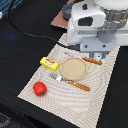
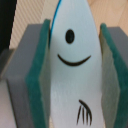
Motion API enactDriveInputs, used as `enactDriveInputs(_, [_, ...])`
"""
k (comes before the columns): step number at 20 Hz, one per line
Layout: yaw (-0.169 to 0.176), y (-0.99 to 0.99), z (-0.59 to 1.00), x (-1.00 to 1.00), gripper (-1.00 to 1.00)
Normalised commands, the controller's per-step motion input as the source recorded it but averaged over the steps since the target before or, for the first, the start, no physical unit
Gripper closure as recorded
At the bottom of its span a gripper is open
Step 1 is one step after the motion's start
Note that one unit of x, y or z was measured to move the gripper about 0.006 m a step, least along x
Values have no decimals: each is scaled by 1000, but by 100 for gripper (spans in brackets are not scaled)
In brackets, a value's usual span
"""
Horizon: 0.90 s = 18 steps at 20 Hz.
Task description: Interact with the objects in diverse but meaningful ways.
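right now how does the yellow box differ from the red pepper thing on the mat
The yellow box is a flat rectangular block with a red label, lying close to the tan plate. The red pepper is rounded and shiny, with no label, and sits apart from the plate nearer the corner of the mat. Both rest on the mat, untouched by the gripper.

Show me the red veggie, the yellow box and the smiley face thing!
red pepper (image 1: pixel 40 88), exterior view, middle of its shiny body.
yellow box (image 1: pixel 49 62), exterior view, on its top face.
white smiley piece (image 2: pixel 70 65), wrist view, between the gripper's green pads, just under the smile.
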Motion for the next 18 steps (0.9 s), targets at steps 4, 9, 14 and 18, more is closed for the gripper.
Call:
enactDriveInputs(4, [25, -127, -688, -803, 100])
enactDriveInputs(9, [33, -166, -674, -937, 100])
enactDriveInputs(14, [44, -107, -535, -969, 100])
enactDriveInputs(18, [35, -134, -522, -869, 100])
